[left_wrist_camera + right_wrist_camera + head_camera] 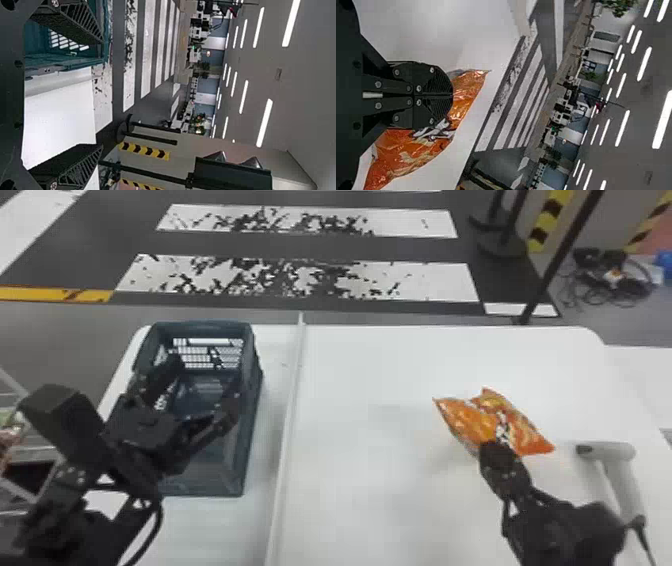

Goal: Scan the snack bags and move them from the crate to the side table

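Observation:
Over the crate at the left of the table, my left gripper stands open; in the left wrist view the left gripper has its two fingers wide apart, with nothing between them. My right gripper is shut on an orange snack bag at the right part of the table. In the right wrist view the right gripper pinches the snack bag at its middle, and the bag's ends stick out on both sides. A white handheld scanner is just right of the bag.
A raised white strip runs across the white table between crate and bag. A wire rack is at the far left. Beyond the table's back edge stands a black pole. The scanner's cable trails toward the front right.

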